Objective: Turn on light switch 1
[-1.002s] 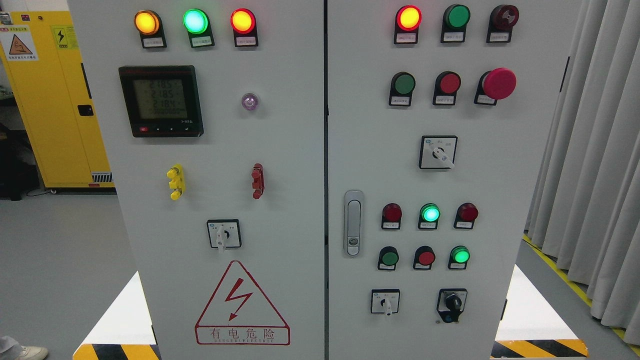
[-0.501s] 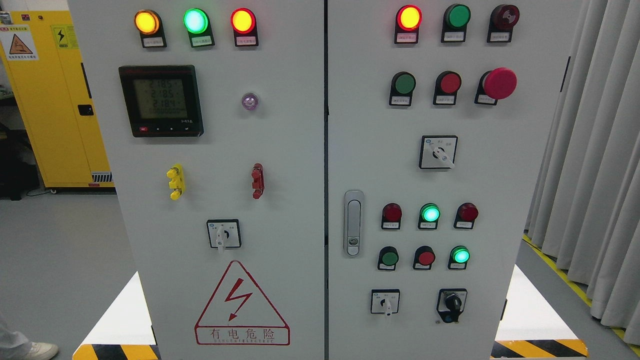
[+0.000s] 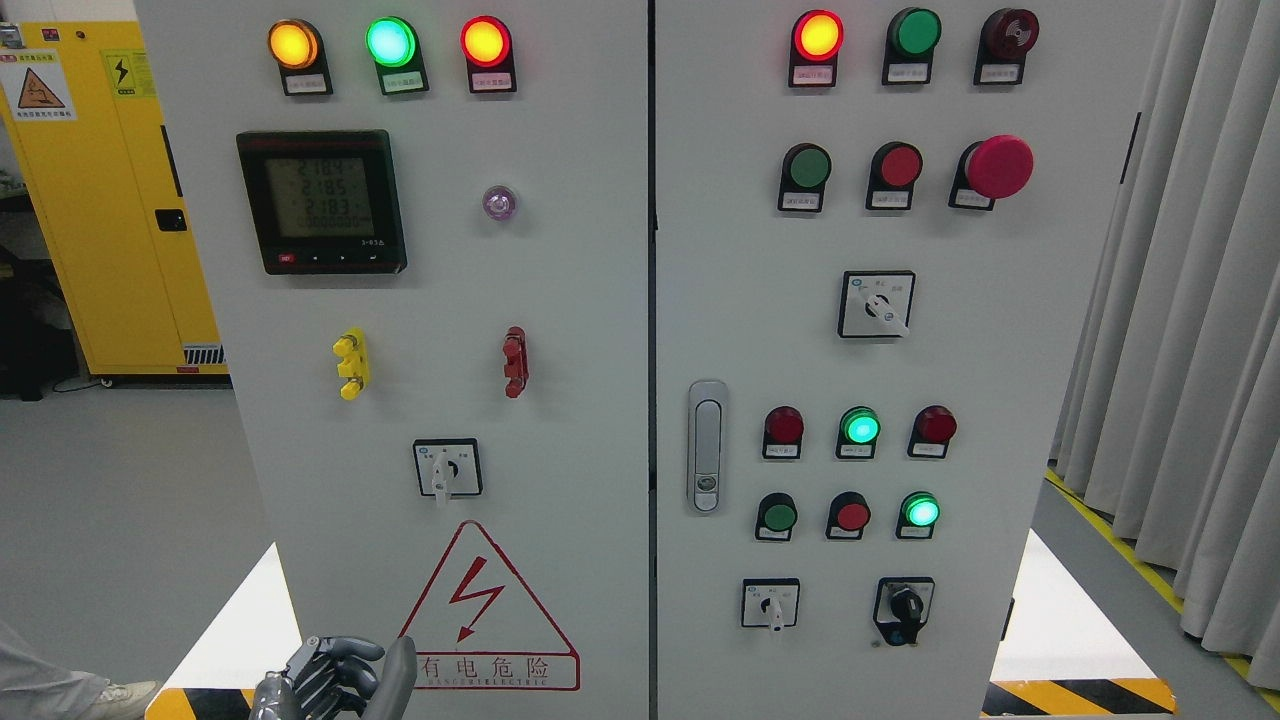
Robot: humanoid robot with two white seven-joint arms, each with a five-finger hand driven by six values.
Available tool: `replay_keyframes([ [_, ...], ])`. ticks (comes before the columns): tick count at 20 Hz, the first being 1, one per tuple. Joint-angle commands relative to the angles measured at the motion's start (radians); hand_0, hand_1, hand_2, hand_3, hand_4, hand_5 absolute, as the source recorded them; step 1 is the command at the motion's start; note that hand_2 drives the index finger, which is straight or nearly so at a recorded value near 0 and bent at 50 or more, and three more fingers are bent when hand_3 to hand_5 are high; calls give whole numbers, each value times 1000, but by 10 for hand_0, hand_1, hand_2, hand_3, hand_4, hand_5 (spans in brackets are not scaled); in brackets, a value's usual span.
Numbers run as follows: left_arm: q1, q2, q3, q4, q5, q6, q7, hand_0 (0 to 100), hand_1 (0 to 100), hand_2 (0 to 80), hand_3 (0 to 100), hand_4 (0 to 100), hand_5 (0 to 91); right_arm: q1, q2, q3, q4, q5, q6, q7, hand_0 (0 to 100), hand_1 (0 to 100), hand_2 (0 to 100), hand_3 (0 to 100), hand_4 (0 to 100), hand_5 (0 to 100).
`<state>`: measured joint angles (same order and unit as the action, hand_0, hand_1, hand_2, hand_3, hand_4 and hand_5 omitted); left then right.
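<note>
Left hand (image 3: 335, 678), grey metal, sat at the bottom edge of the head view, low on the left door of the tall grey steel switch cabinet (image 3: 580, 300). Its fingers (image 3: 345, 665) were curled in and held nothing, w/ one digit poking up beside the red lightning warning triangle (image 3: 484, 605). R hand wasn't in shot. A person's white shoe (image 3: 125, 693) showed on the floor just left of the hand.

As for the target: the labels were too small for me to read, so I couldn't confirm which one was switch 1. My guess was the white rotary selector switch on its black-framed plate (image 3: 447, 468), directly above the triangle, lever pointing down. It was the nearest control to the hand, but well above it, no contact. Other candidates sat on the right door: a small white selector (image 3: 770, 603), a black knob selector (image 3: 904, 606) beside it, and a larger white selector (image 3: 876, 304) higher up.

I judged the step to be the approach, nothing touched yet. Next move called for raising the hand to lever height, opening thumb and fingers enough to pinch it, then a twist. It also needed care not to brush the red terminal block (image 3: 515, 361) above.

Behind the cabinet stood a yellow metal safety cupboard (image 3: 110, 200) at left and a grey pleated curtain (image 3: 1190, 300) at right.
</note>
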<state>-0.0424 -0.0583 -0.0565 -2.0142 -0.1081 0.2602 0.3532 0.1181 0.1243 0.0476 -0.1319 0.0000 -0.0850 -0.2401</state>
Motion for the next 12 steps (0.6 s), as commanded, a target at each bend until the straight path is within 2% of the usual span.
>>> replay_keyframes([
  [1,-82,-48,-28,-18,-36,60,10,187,713,617,872,819,762,0,0,0,0,-29,1,-1,0,500,40,0,0,0],
  [5,-115,-48,-29,-15,-38,89,23,185,717,619,876,825,764,0,0,0,0,-29,1,-1,0,500,40,0,0,0],
  [8,-154,-61,-29,-15,-41,146,23,180,719,619,881,826,766,0,0,0,0,-29,1,-1,0,500,40,0,0,0],
  [12,-180,-66,-45,-11,-116,152,23,177,720,618,883,828,766,0,0,0,0,-29,1,1,0,500,40,0,0,0],
])
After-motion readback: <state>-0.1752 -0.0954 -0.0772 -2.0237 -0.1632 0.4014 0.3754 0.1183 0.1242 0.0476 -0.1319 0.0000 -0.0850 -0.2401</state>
